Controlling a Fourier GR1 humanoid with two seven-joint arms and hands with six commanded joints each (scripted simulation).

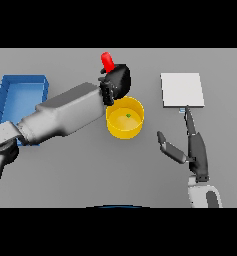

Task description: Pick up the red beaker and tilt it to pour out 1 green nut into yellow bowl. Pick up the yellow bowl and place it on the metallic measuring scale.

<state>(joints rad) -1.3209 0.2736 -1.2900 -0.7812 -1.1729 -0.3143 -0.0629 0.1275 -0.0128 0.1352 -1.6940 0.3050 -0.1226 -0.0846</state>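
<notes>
- The grey table point(90, 170) fills the whole view; its surface is plain and flat, and no wall or other part of the room shows.
- The left arm point(65, 116) comes in from 9 o'clock and reaches toward 12 o'clock, across the middle of the table.
- The blue tray point(21, 82) lies at 10 o'clock, partly covered by the left arm.
- The metallic measuring scale point(182, 90), a pale square plate, lies at 2 o'clock, well apart from the bowl.
- The yellow bowl point(125, 125) stands near the centre, just below the left hand.
- The left hand point(117, 80) is at 12 o'clock with fingers curled around the red beaker point(107, 61); only the beaker's red top shows above the hand.
- The right hand point(196, 150) is at 4 o'clock; its fingers are straight, the thumb spread apart, one fingertip near the lower edge of the scale.
- One green nut point(128, 116) lies inside the yellow bowl.
</notes>
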